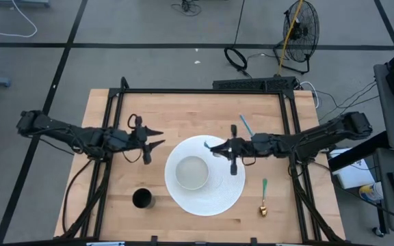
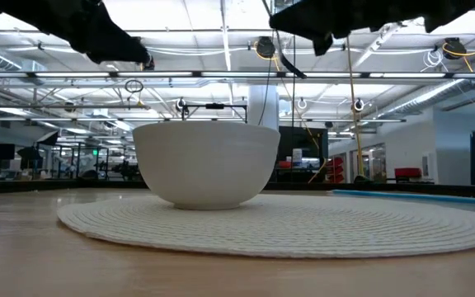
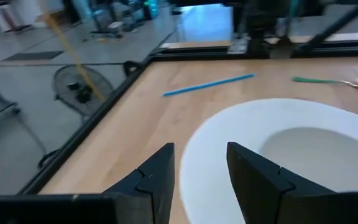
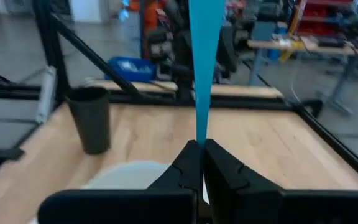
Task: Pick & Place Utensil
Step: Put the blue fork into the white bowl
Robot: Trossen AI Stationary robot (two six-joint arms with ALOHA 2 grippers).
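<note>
The blue utensil (image 4: pixel 202 68) runs off the top edge in the right wrist view; its upper end is unseen.

an industrial lab or workshop: a concrete floor (image 1: pixel 149 27) with taped lines, a floor fan (image 1: pixel 299 27), loose cables (image 1: pixel 238 58), ceiling trusses (image 2: pixel 237 76) and workbenches (image 4: pixel 303 46) beyond the wooden table (image 1: pixel 183 109).

High view straight down; low view table-level, close to bowl (image 2: pixel 206 163); both share it.

No legible text, labels or numbers anywhere.
</note>
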